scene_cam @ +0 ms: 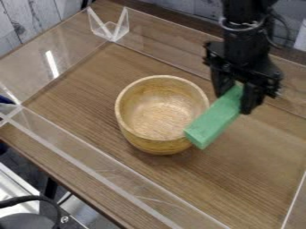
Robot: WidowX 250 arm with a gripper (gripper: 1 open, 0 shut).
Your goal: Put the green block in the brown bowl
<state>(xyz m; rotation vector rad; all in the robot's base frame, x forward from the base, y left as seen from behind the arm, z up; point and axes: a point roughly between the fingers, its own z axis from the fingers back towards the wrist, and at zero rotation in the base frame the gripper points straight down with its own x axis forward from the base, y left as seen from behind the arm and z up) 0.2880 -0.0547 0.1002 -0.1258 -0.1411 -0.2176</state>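
One fixed camera, high and in front of the table

It looks down at an angle over the near clear wall onto the wooden tabletop, at middle distance. The claw stands in the upper right of the view, the arm above it cut by the top edge.
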